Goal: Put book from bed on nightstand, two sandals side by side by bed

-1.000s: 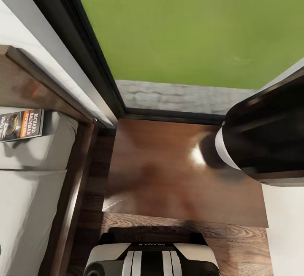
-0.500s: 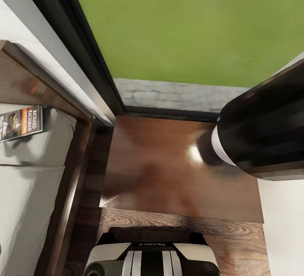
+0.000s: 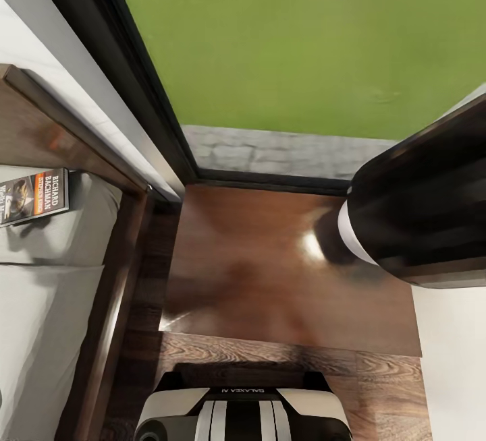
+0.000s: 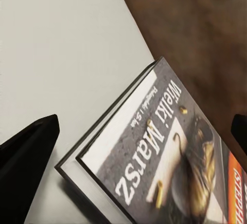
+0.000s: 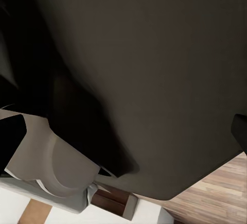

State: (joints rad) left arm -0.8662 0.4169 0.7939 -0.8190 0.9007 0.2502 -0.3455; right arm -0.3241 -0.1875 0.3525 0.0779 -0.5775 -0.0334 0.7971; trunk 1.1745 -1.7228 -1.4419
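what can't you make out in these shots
- Book: head view, its left end cut off by the picture edge; left wrist view, its far end cut off too.
- Left gripper: left wrist view, just dark fingertips at the edges, astride the book; contact unclear.
- Right gripper: right wrist view, blocked by a dark robot body close to the lens; state unknown.
- Nightstand: head view, right part hidden by the arm.

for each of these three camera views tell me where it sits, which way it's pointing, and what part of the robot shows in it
Head view: on the head, looking steeply down at the nightstand, the bed and the book; the robot's base and right arm show.
Left wrist view: near the left end effector, looking along its fingers at the book on the bed.
Right wrist view: on the right arm, facing the robot's dark body.
Head and left wrist views share the book.
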